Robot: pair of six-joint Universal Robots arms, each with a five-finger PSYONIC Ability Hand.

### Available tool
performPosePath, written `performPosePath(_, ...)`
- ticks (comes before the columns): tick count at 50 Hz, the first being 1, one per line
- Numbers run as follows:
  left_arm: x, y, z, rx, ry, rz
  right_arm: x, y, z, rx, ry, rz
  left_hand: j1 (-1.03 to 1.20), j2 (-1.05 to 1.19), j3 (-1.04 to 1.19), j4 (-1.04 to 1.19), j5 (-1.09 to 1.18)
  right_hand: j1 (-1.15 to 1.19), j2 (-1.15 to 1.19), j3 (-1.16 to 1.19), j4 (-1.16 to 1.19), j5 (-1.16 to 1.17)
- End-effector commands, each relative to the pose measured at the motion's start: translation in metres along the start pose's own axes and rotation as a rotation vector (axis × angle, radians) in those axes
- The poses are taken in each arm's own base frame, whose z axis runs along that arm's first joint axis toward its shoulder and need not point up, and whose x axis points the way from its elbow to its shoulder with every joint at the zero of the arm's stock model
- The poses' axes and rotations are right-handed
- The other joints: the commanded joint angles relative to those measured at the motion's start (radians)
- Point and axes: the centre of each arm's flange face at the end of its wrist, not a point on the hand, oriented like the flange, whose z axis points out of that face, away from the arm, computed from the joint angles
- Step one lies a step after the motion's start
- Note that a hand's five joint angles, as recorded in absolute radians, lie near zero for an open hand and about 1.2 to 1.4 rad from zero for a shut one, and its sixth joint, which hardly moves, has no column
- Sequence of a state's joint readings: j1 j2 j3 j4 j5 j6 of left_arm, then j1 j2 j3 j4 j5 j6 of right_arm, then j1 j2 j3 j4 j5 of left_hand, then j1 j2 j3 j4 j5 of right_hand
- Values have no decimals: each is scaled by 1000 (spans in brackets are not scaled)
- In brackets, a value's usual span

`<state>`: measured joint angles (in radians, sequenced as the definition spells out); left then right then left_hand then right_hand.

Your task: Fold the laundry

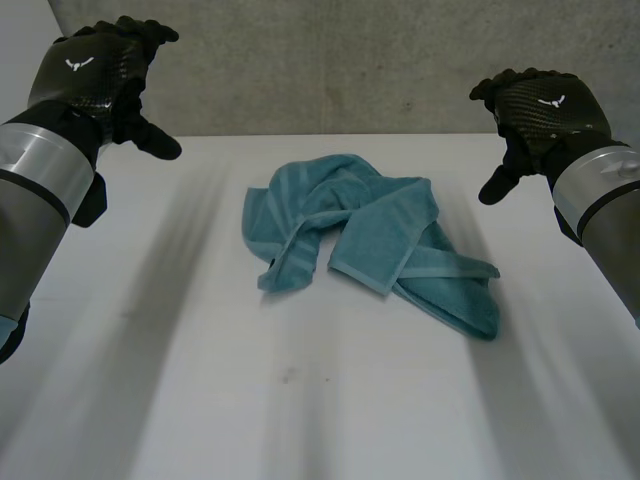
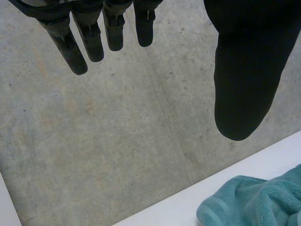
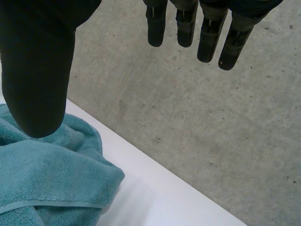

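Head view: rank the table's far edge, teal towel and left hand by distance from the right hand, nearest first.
From the right hand:
1. table's far edge: right by the hand, which hovers over it.
2. teal towel: crumpled mid-table, inward of the hand.
3. left hand: raised at the table's opposite side.

A white table (image 1: pixel 300 420) takes up the near part of the head view, its top plain and matte, with a few faint dark specks near the middle. Beyond its far edge is a grey concrete surface (image 1: pixel 330 70), mottled and speckled; whether it is floor or wall cannot be told. In the left wrist view the concrete shows pale rusty blotches and a faint seam (image 2: pixel 164 113) running slantwise toward the table's edge. A paler panel (image 1: pixel 18 25) stands at the far left. The light is soft and even.
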<state>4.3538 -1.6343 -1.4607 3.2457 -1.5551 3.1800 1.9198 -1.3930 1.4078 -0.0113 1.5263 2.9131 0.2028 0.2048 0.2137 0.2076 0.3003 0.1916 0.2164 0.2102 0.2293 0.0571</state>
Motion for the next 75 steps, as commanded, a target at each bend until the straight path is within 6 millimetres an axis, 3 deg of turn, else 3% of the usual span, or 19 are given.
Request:
performPosePath(1, 1, 12, 4, -34, 6, -2, -2, 5, 2, -29, -21, -66, 28, 26, 17, 23, -244, -17, -42, -36, -55, -57)
performPosePath(6, 4, 30, 10, -82, 14, -6, -5, 26, 2, -146, -55, -230, 72, 70, 61, 67, -200, -17, -42, -36, -55, -57)
performPosePath(10, 21, 64, 25, -162, 56, -18, -12, 39, 2, -195, -87, -277, 143, 141, 132, 138, -129, -17, -42, -36, -55, -57)
performPosePath(12, 27, 69, 28, -171, 68, -20, -14, 43, 2, -206, -96, -278, 146, 144, 135, 141, -126, -17, -42, -36, -55, -57)
performPosePath(15, 53, 95, 38, -214, 130, -31, -17, 54, 2, -240, -111, -274, 172, 170, 161, 167, -100, -17, -42, -36, -55, -57)
performPosePath(22, 73, 151, 53, -308, 161, -86, -20, 83, 2, -316, -132, -266, 219, 217, 208, 214, -53, -17, -42, -36, -55, -57)
performPosePath(30, 92, 201, 58, -378, 176, -123, -24, 97, -1, -305, -122, -235, 278, 276, 267, 273, 6, -17, -42, -36, -55, -57)
performPosePath(35, 91, 218, 65, -387, 153, -117, -25, 100, -1, -299, -121, -225, 360, 358, 349, 355, 88, -17, -42, -36, -55, -57)
performPosePath(41, 86, 220, 73, -367, 92, -102, -24, 99, 1, -283, -115, -222, 724, 722, 713, 719, 452, -17, -42, -36, -55, -57)
performPosePath(42, 84, 216, 74, -357, 70, -91, -24, 98, 2, -277, -112, -220, 1015, 1013, 1004, 1010, 743, -17, -42, -36, -55, -57)
performPosePath(44, 82, 212, 75, -344, 55, -77, -23, 96, 3, -265, -105, -212, 1176, 1174, 1165, 1171, 904, -17, -42, -36, -55, -57)
performPosePath(52, 71, 149, 70, -165, 20, 45, -20, 76, 22, -193, -79, -53, 1193, 1191, 1183, 1189, 921, -17, -42, -36, -55, -57)
performPosePath(57, 67, 90, 47, -25, 20, 131, -30, 73, 48, -177, -153, 138, 1193, 1191, 1183, 1189, 921, -17, -42, -36, -55, -57)
performPosePath(60, 65, 75, 39, 6, 19, 155, -35, 72, 54, -204, -203, 223, 1193, 1191, 1183, 1189, 921, -17, -42, -36, -55, -57)
performPosePath(61, 62, 55, 27, 44, 14, 180, -39, 72, 60, -220, -232, 286, 1193, 1191, 1183, 1189, 921, -17, -42, -36, -55, -57)
performPosePath(64, 60, 35, 15, 82, 11, 194, -43, 74, 68, -251, -268, 394, 1193, 1191, 1183, 1189, 921, -17, -42, -36, -55, -57)
performPosePath(68, 56, 6, -2, 144, 5, 201, -62, 83, 74, -328, -359, 557, 1193, 1191, 1183, 1189, 921, -17, -42, -36, -55, -57)
performPosePath(73, 52, -21, -18, 211, -9, 204, -114, 93, 53, -455, -516, 642, 1193, 1191, 1183, 1189, 921, -17, -42, -36, -55, -57)
performPosePath(75, 50, -28, -21, 228, -10, 210, -121, 95, 48, -469, -524, 637, 1193, 1191, 1183, 1189, 921, -17, -42, -36, -55, -57)
